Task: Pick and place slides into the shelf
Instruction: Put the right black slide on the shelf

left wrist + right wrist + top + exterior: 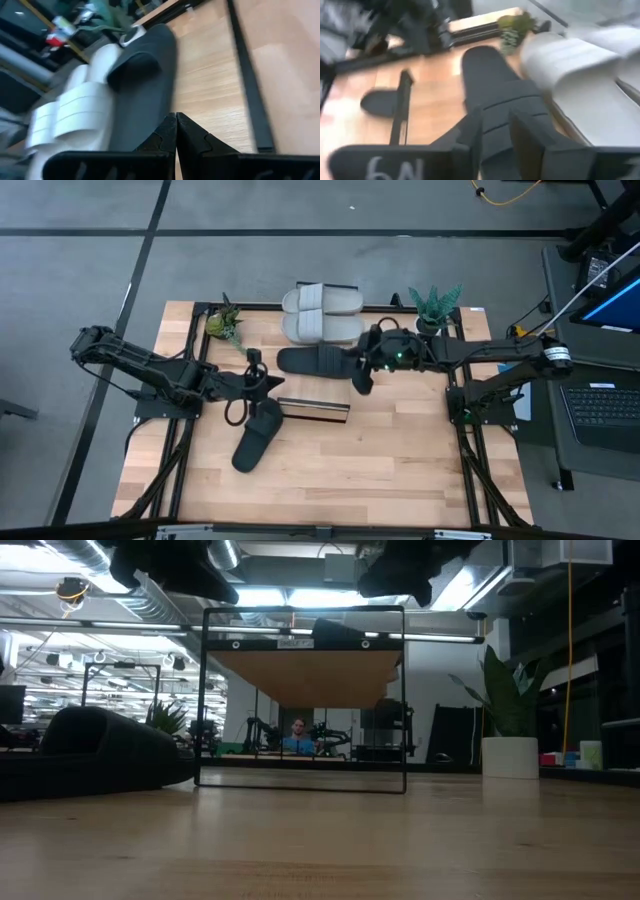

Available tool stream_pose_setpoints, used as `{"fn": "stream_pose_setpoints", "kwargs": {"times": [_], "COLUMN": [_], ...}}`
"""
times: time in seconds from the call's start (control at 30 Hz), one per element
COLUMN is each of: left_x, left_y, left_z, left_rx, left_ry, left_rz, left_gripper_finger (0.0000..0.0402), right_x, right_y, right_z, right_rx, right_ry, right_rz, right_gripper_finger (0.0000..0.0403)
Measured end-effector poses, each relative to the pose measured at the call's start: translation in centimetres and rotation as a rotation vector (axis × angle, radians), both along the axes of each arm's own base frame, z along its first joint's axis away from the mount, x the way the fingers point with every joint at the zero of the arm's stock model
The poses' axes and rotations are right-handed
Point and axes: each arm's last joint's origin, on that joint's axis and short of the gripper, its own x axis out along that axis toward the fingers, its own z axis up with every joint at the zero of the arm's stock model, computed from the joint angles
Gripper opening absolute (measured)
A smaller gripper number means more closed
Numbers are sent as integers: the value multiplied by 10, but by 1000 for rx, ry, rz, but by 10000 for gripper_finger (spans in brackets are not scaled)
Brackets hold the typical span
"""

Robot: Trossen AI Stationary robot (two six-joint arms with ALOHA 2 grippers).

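Where the right hand (362, 370) hangs over one black slide (312, 361), fingers apart astride its strap, contact is hard to judge; two grey slides (320, 312) lie just beyond; the left hand (254, 370), pressed together, hovers beside the shelf (313, 410), the other black slide (257, 437) near it; pale wood worktop (400, 460); blurred office behind.
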Motion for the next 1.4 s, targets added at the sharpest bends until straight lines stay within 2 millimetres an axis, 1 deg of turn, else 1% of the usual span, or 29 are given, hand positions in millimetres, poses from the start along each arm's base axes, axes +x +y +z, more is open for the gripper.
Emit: {"fn": "stream_pose_setpoints", "kwargs": {"times": [0.13, 0.2, 0.23, 0.43, 0.63, 0.7, 0.83, 0.93, 1.13, 1.4], "left_x": [2, 3, 3, 5, 10, 8, 8, 10, 11, 11], "left_y": [3, 6, 9, 22, 34, 38, 44, 49, 58, 56], "left_z": [-1, -1, -1, -6, -13, -16, -19, -20, -23, -23], "left_rx": [-78, -111, -125, -228, -238, -242, -251, -250, -250, -252], "left_ry": [7, 3, 2, 29, 73, 105, 124, 128, 139, 138], "left_rz": [-63, -54, -41, -36, 17, 32, 56, 76, 120, 103], "left_gripper_finger": [0, 0, 0, 0, 0, 0, 0, 0, 0, 0], "right_x": [1, 1, 0, 0, 14, 18, 24, 26, 28, 27], "right_y": [11, 15, 16, 17, 18, 18, 12, 5, -5, -5], "right_z": [-2, -4, -5, -14, -39, -47, -56, -58, -56, -56], "right_rx": [-114, -144, -158, -130, -142, -146, -142, -138, -149, -140], "right_ry": [43, 66, 76, 153, 258, 286, 318, 321, 288, 293], "right_rz": [98, 126, 143, 158, 197, 212, 201, 180, 134, 165], "right_gripper_finger": [41, 12, 8, 4, 3, 3, 2, 2, 2, 1]}}
